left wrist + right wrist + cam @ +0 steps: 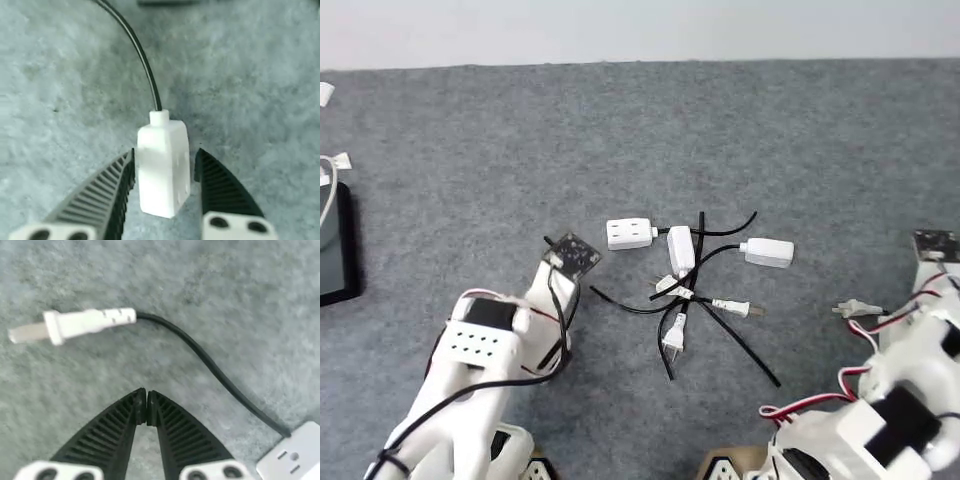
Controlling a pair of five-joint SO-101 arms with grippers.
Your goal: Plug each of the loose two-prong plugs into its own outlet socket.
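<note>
A white outlet socket (162, 170) on a black cord lies between the fingers of my left gripper (165, 151), which is open with a small gap on each side. In the high view this socket (629, 233) is hidden under my left arm (490, 340). Three more sockets (680, 250) (767, 252) and three white plugs (735, 307) (672, 340) (667, 285) lie in a tangle of black cords at the centre. My right gripper (146, 391) is shut on nothing, a short way from a white two-prong plug (85, 324). The plug's cord runs to a socket (295, 457).
The grey felt mat (640, 140) covers the table up to the pale wall at the back. A black flat device (335, 245) with a white cable lies at the left edge. My right arm (900, 400) stands at the lower right.
</note>
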